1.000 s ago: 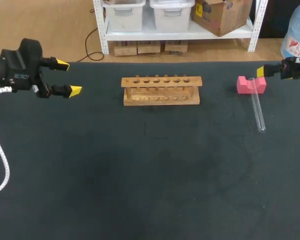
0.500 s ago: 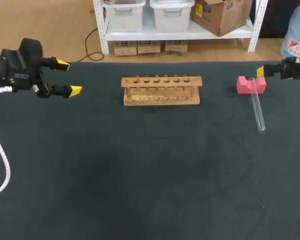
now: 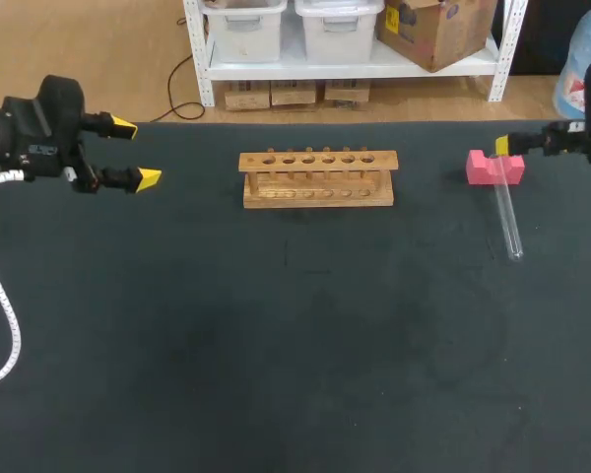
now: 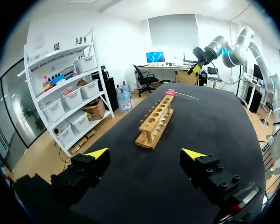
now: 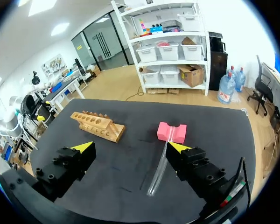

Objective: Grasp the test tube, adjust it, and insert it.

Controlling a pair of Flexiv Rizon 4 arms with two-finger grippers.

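A dark bench was seen from above, with one robot arm coming in at each side. At the far left, the left claw hung above the bench with its two yellow-tipped fingers spread wide apart and nothing between them; it was well apart from everything else. In the middle, toward the back of the bench, stood a wooden rack with a single row of round holes along its top, all of them unfilled. To the right of the rack, with a gap between them, sat a small pink block with a notch in its top. The clear glass tube lay tilted, its far end propped in the block's notch and its near end resting on the bench. At the far right, the right claw hovered near the block, its fingers standing wide apart and gripping nothing; in its own wrist camera the tube lay just ahead of one finger, untouched.
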